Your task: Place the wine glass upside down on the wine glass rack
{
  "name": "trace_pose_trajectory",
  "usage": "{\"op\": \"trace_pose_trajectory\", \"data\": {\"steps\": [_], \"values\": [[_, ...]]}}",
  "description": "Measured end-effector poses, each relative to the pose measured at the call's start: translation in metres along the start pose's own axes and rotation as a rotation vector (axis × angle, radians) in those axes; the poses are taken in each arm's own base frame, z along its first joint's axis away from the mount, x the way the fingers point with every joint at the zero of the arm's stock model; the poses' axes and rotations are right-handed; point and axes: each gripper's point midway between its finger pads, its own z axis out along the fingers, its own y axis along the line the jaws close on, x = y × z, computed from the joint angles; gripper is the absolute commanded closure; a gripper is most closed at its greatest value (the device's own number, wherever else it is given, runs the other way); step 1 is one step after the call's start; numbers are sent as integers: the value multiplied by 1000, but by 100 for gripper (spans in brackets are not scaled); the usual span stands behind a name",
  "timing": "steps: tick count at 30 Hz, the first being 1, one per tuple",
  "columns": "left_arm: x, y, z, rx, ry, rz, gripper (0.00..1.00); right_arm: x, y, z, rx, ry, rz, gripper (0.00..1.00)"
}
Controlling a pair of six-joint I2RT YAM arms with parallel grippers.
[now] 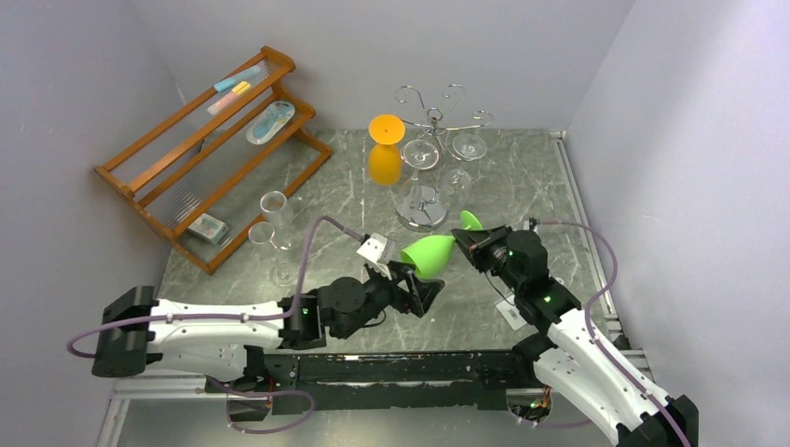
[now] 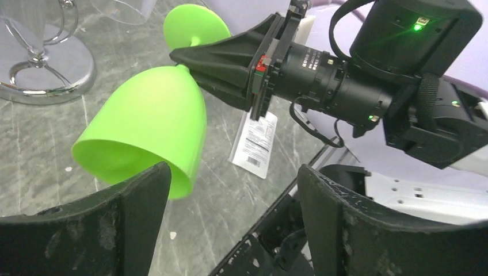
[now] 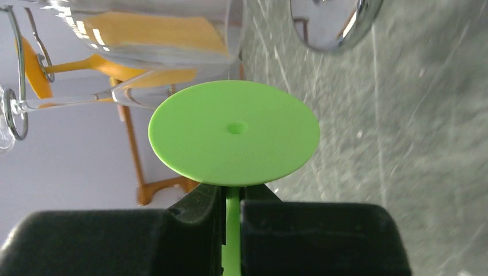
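Looking at the spot between the two arms, I see the green wine glass [image 1: 430, 251] in the air above the table, a little in front of the wine glass rack [image 1: 435, 119]. The right gripper [image 1: 469, 244] is closed on its thin stem, just behind the round foot. In the right wrist view the stem goes down between the two pads. The left gripper [image 1: 421, 282] is wide open and holds nothing. The bowl is not between its two fingers, but one of them is touching it or very nearly; I cannot tell which.

The long axis of the glass lies almost level, only a little tilted. The open mouth points toward the left gripper and the near edge, and the foot points away, toward the far side where the rack stands. So the right arm alone carries it, and the rack is near, beyond the foot. I judge that the coming move must turn this axis upright, mouth down and foot up, before the foot can slide into a free loop.
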Motion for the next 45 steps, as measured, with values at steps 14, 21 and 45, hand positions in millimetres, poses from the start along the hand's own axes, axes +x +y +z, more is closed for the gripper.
{"op": "trace_pose_trajectory", "data": {"steps": [14,21,45], "values": [[-60,-27,-51,76,99,-217,6,-22,50,-3,-269,-154,-941,100],[-82,-45,-55,122,122,-365,4,-10,80,-32,-510,-202,-1236,100],[-110,-23,33,124,120,-770,36,49,98,-75,-938,-45,-1539,100]]}}
